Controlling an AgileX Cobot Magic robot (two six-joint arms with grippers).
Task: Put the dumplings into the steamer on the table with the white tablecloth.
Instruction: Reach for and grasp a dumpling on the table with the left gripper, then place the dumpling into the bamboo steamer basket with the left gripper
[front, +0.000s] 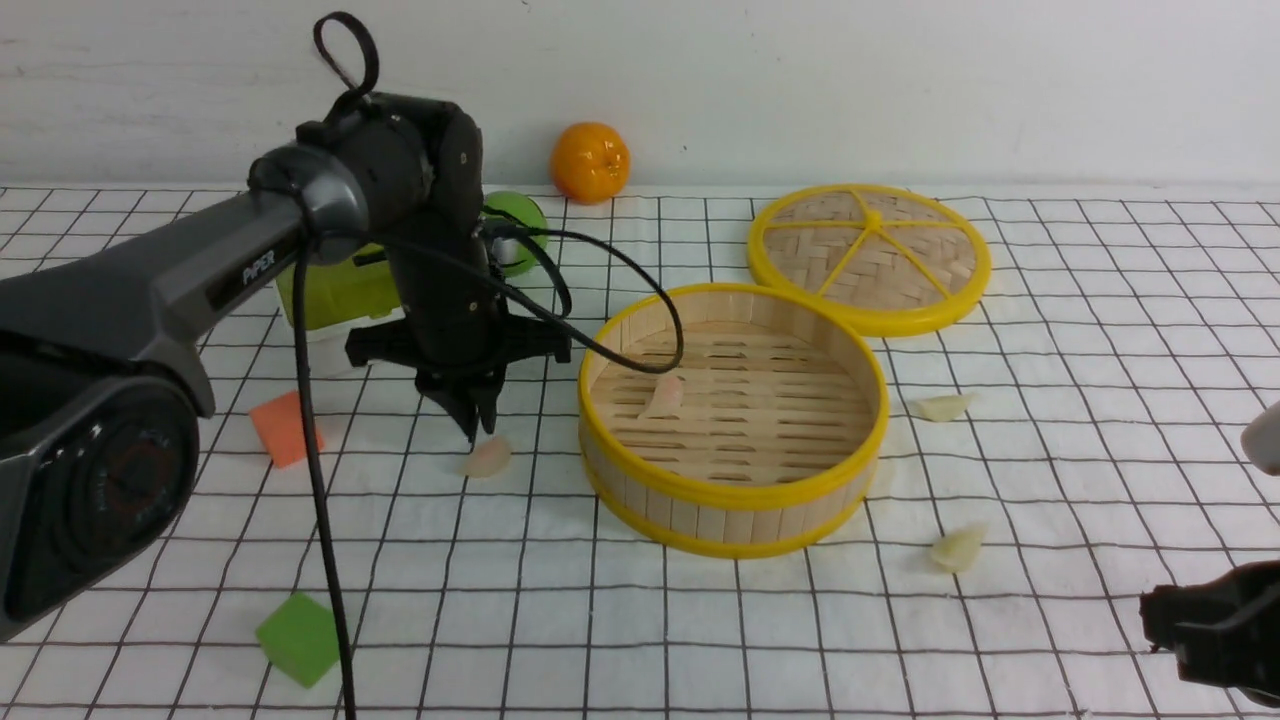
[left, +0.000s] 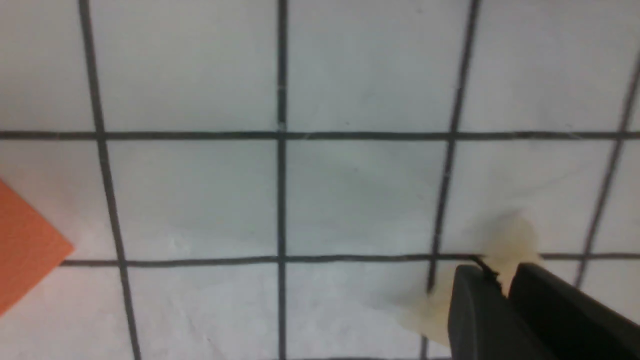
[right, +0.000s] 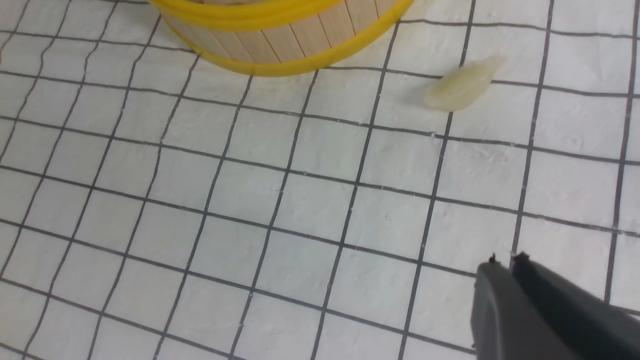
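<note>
The steamer (front: 733, 497) stands mid-table on the white gridded cloth (front: 1050, 330), with one pink dumpling (front: 662, 396) on its slatted floor. My left gripper (front: 478, 432) points straight down just left of the steamer. Its jaws are closed to a narrow gap just above the second pink dumpling (front: 489, 458), which rests on the cloth. In the left wrist view the gripper (left: 502, 280) has that dumpling (left: 510, 240) showing between its tips. Two cream dumplings (front: 944, 406) (front: 958, 547) lie right of the steamer. My right gripper (right: 505, 260) is shut and empty, near the nearer cream dumpling (right: 462, 85).
The woven lid (front: 870, 255) lies behind the steamer on the right. An orange fruit (front: 590, 162) sits by the wall, and a yellow-green box (front: 335, 290) behind my left arm. An orange cube (front: 285, 428) and a green cube (front: 298, 637) lie at the left.
</note>
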